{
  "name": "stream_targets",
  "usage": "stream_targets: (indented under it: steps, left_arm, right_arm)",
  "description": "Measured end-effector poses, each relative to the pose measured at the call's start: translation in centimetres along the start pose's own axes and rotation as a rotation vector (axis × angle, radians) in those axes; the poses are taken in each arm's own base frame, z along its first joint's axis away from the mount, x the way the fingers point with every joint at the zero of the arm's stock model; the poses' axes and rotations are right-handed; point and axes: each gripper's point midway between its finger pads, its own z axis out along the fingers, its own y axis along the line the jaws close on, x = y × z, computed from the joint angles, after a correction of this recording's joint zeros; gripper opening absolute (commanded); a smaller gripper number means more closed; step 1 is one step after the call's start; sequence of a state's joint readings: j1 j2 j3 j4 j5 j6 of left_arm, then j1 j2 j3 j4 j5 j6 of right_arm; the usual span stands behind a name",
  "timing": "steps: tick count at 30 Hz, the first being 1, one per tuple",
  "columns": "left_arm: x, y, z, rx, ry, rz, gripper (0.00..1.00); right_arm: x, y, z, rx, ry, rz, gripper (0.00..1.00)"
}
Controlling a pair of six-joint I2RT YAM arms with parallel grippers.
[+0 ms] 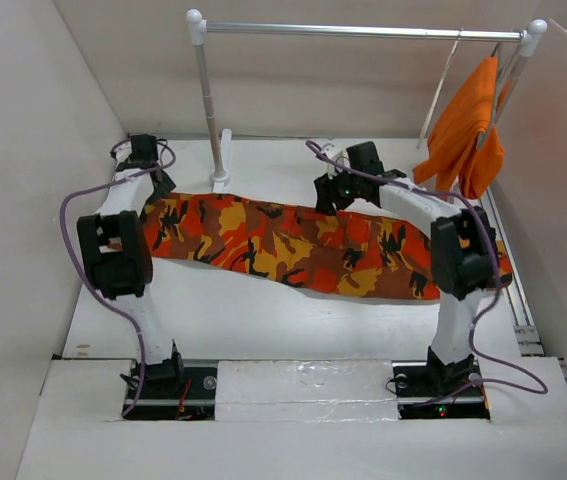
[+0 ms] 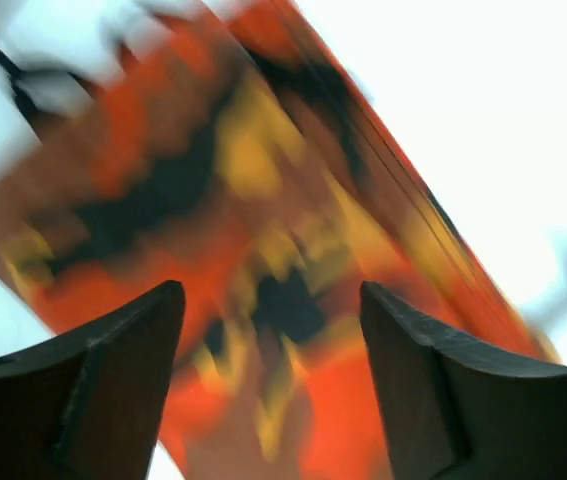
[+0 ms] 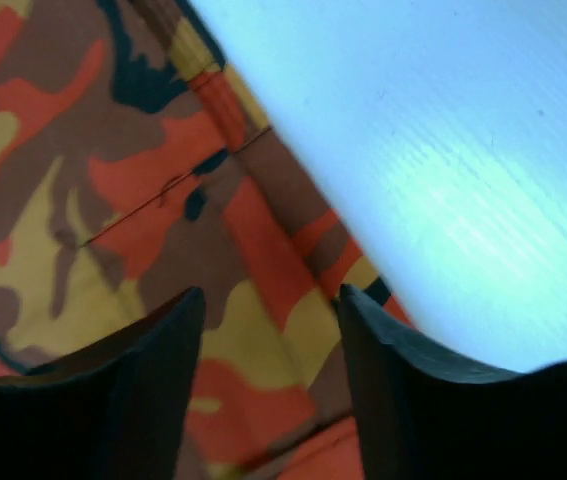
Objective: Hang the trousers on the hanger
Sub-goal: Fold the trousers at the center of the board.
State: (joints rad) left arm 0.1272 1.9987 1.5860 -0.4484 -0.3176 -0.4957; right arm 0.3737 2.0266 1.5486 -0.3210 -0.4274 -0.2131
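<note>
The camouflage trousers [image 1: 303, 245] lie flat across the table from left to right. My left gripper [image 1: 161, 188] is open just above their far left end; in the blurred left wrist view its open gripper [image 2: 271, 295] is over the print [image 2: 263, 200], holding nothing. My right gripper [image 1: 326, 195] is open over the far edge at mid-length. The right wrist view shows that gripper [image 3: 271, 295] straddling the cloth's edge [image 3: 163, 200] without gripping it. The pale hanger [image 1: 441, 90] hangs from the rail at the far right.
A silver rail [image 1: 363, 32] on white posts [image 1: 208, 110] spans the back. A plain orange garment [image 1: 468, 125] hangs on it by the hanger. White walls [image 1: 23, 150] close in the left, right and back. Bare white table [image 1: 263, 310] lies in front of the trousers.
</note>
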Motion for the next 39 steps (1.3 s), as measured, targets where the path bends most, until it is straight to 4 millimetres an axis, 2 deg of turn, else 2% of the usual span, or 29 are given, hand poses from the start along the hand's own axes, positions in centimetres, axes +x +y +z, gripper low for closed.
stream_targets:
  steps: [1,2,4,6,7,8,10,13,14,16,18,21,24,27,28,29,31,34,36,37,39]
  left_arm:
    - [0.8,-0.5,-1.6,0.035,-0.007,0.013,0.59]
    - [1.8,-1.6,-3.4,0.082,-0.014,0.032,0.5]
    - [4.6,-5.0,-7.2,0.209,-0.026,0.094,0.47]
    - [8.9,-9.4,-10.6,0.375,-0.005,0.166,0.46]
    - [11.5,-11.2,-11.9,0.452,0.031,0.2,0.45]
    - [13.9,-12.3,-12.5,0.506,0.074,0.226,0.41]
    - [17.5,-12.4,-11.5,0.523,0.168,0.248,0.41]
    - [19.9,-10.0,-7.7,0.439,0.269,0.219,0.41]
    - [19.3,-9.9,-7.6,0.461,0.291,0.174,0.42]
    - [18.7,-9.1,-7.1,0.453,0.297,0.129,0.43]
    - [18.5,-8.7,-7.1,0.46,0.314,0.093,0.44]
    - [18.9,-7.5,-7.5,0.446,0.305,0.086,0.46]
    - [20.1,-4.7,-8.4,0.402,0.302,0.09,0.47]
    - [21.2,-1.3,-9.3,0.339,0.3,0.093,0.5]
    - [21.4,-0.3,-9.6,0.319,0.295,0.095,0.52]
    - [21.7,0.7,-9.5,0.282,0.3,0.102,0.52]
    - [21.1,1.2,-10.4,0.288,0.277,0.097,0.52]
    - [19.5,0.3,-12.2,0.325,0.23,0.108,0.52]
    - [18.0,-2.0,-14.4,0.404,0.185,0.128,0.51]
    - [17.4,-3.4,-15.7,0.454,0.16,0.139,0.5]
    - [16.5,-5.8,-18.5,0.563,0.12,0.161,0.44]
  right_arm:
    - [0.0,0.6,-1.3,0.017,-0.005,-0.005,0.41]
    - [0.2,1.4,-2.6,0.031,-0.015,-0.012,0.34]
    - [1.0,3.3,-5.1,0.051,-0.032,-0.017,0.13]
    - [2.2,5.2,-6.6,0.048,-0.05,-0.016,0.08]
    - [3.2,5.9,-6.8,0.042,-0.052,-0.012,0.02]
    - [4.5,6.4,-6.8,0.035,-0.037,-0.002,0.0]
    - [7.7,6.6,-6.0,0.033,0.024,0.029,0.0]
    - [13.6,6.8,-5.1,0.053,0.157,0.089,0.0]
    - [15.2,7.0,-5.0,0.057,0.188,0.103,0.0]
    - [15.2,7.4,-5.3,0.072,0.159,0.103,0.0]
    - [16.1,8.5,-5.6,0.073,0.159,0.106,0.0]
    - [17.1,10.5,-6.1,0.061,0.145,0.114,0.0]
    - [18.4,13.0,-7.0,0.03,0.146,0.126,0.0]
    - [19.3,15.6,-8.7,-0.012,0.156,0.123,0.12]
    - [20.0,16.1,-9.5,-0.014,0.187,0.134,0.32]
    - [18.9,16.3,-10.0,-0.019,0.146,0.124,0.39]
    - [17.8,15.2,-11.5,0.02,0.14,0.144,0.48]
    - [14.1,11.4,-14.4,0.142,0.037,0.21,0.59]
    - [11.5,7.7,-17.6,0.259,-0.088,0.291,0.68]
    - [10.9,6.0,-19.5,0.327,-0.151,0.34,0.69]
    - [10.9,2.8,-23.6,0.464,-0.271,0.455,0.75]
